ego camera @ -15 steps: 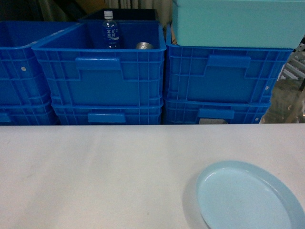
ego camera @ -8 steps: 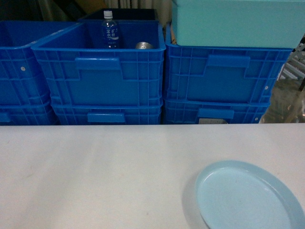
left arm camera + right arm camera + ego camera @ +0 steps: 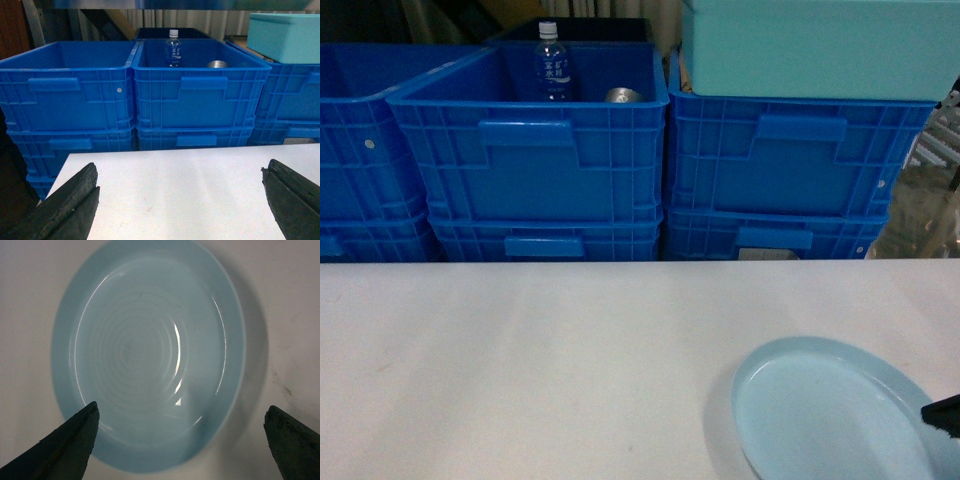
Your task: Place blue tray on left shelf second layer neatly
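Observation:
The blue tray (image 3: 835, 415) is a pale round shallow dish lying flat on the white table (image 3: 520, 360) at the front right. My right gripper (image 3: 182, 406) hovers over the tray (image 3: 150, 350) with its jaws wide open, near the tray's near rim and holding nothing. One of its black fingertips (image 3: 942, 413) shows at the right edge of the head view. My left gripper (image 3: 180, 167) is open above bare table on the left, holding nothing. The left shelf is not in view.
Stacked dark-blue ribbed crates (image 3: 530, 150) stand in a row right behind the table's far edge. One holds a water bottle (image 3: 551, 62) and a metal can (image 3: 622, 96). A teal bin (image 3: 815, 45) sits on the right stack.
A black fingertip of my right gripper has come into the head view at the right edge, over the tray's rim. The tray and crates have not moved.

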Robot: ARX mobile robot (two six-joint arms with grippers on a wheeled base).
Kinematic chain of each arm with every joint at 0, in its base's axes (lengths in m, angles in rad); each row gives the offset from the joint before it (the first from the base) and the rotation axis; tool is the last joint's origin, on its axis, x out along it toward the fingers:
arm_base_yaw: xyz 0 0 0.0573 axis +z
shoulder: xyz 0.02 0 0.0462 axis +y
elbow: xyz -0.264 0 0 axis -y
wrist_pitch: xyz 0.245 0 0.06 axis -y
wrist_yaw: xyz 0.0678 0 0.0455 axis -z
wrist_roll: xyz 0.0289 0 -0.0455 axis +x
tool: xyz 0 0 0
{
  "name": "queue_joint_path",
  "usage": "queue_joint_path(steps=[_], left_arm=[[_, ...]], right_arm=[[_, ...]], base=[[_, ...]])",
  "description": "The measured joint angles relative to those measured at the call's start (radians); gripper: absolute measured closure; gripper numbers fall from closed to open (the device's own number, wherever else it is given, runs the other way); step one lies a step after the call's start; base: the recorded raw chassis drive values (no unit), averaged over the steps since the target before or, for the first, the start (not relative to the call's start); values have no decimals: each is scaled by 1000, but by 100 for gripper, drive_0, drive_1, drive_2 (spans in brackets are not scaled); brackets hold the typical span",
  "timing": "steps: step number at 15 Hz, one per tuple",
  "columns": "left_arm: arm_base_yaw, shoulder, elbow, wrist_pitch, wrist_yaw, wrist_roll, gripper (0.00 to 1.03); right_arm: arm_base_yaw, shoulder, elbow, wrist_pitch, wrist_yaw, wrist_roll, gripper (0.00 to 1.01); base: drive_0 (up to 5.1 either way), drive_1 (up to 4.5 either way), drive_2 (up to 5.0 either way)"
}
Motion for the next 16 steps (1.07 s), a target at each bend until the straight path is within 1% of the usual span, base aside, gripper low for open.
queue_joint_path(steps=[1,2,3,4,6,7,8,11,12,13,16], left_arm=[[0,0,0,0,0,0,5],[0,0,0,0,0,0,5],[0,0,0,0,0,0,5],[0,0,0,0,0,0,5],[0,0,0,0,-1,0,5],[0,0,0,0,0,0,5],[0,0,0,0,0,0,5],[0,0,0,0,0,0,5],[0,0,0,0,0,0,5],[0,0,0,0,0,0,5],[0,0,0,0,0,0,5]], right_arm=[[23,65,0,65,-2,18,3],[39,131,5,117,-14,45,3],[58,198,39,187,-16,56,3],[64,220,45,209,-13,57,4],[75,254,48,248,3,53,21],[76,267,48,261,17,48,32],[76,279,48,271,34,32,45],[75,293,48,289,75,7,72],[74,296,48,296,84,6,81],[74,296,48,296,93,5,88],[74,291,47,291,97,-3,100]], base=[[0,0,0],[0,0,0],[0,0,0],[0,0,0],[0,0,0],[0,0,0],[0,0,0],[0,0,0],[0,0,0],[0,0,0],[0,0,0]])
